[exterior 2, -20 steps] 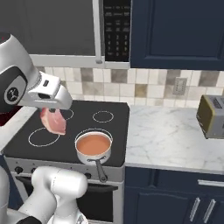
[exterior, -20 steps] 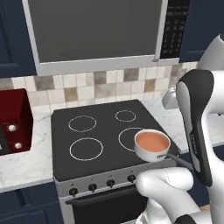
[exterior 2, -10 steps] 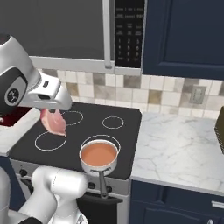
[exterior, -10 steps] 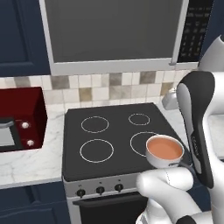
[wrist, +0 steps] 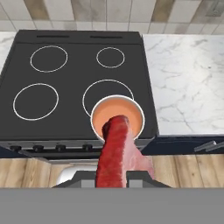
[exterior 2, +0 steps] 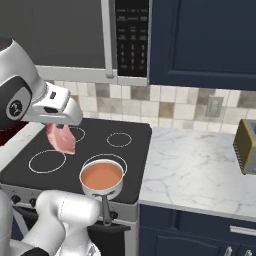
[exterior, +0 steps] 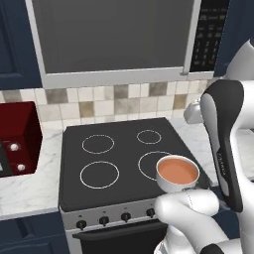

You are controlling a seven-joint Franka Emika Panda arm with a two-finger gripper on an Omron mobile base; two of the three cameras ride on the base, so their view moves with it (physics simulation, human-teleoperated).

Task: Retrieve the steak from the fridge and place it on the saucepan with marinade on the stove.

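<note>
The base is rolling closer; the hand [exterior 2: 59, 131] is gripping the pinkish-red raw steak [exterior 2: 61, 138] above the black glass stove [exterior 2: 30, 170], nearing the small silver saucepan [exterior 2: 102, 178].

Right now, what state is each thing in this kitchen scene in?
Gripper: shut on the steak, raised above the stove.
Steak: held, hanging in the air, not yet in the saucepan.
Saucepan: upright on the front right burner, handle toward the front.
Marinade: fills the saucepan, surface smooth.
Stove: the other three burners bare.
Microwave: door closed.
</note>
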